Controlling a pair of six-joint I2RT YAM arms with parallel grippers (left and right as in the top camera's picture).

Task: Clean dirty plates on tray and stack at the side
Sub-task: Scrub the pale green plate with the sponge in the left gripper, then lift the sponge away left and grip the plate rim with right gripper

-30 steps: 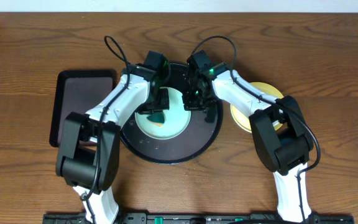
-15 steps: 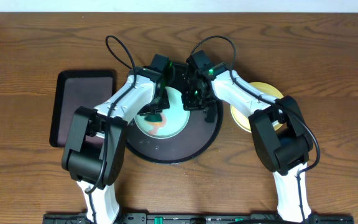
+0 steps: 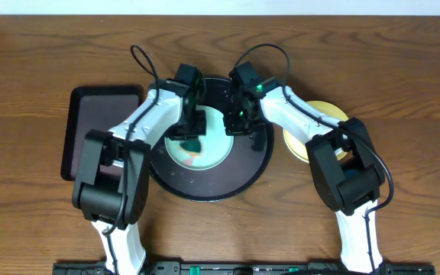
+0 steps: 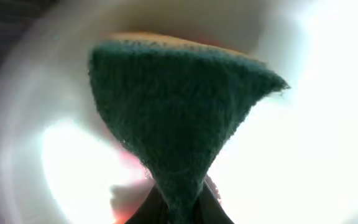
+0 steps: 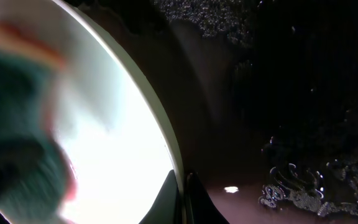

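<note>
A pale aqua plate [image 3: 205, 149] with a red smear lies on the round black tray [image 3: 228, 179]. My left gripper [image 3: 192, 136] is shut on a dark green sponge [image 4: 179, 112] with an orange back, pressed onto the plate's middle; a red smear shows beside it in the left wrist view. My right gripper [image 3: 239, 122] is shut on the plate's right rim [image 5: 160, 134], one finger inside and one outside. The blurred sponge [image 5: 17, 137] shows at the left of the right wrist view. A pale yellow plate [image 3: 312, 130] lies on the wood table to the right, partly under my right arm.
A rectangular black tray [image 3: 101, 126] lies left of the round tray. The round tray's bare surface is wet, with foam patches [image 5: 303, 186]. Both arms reach over the round tray from either side.
My left gripper with the sponge has shifted slightly back and forth over the aqua plate. My right gripper has held still on the rim.
</note>
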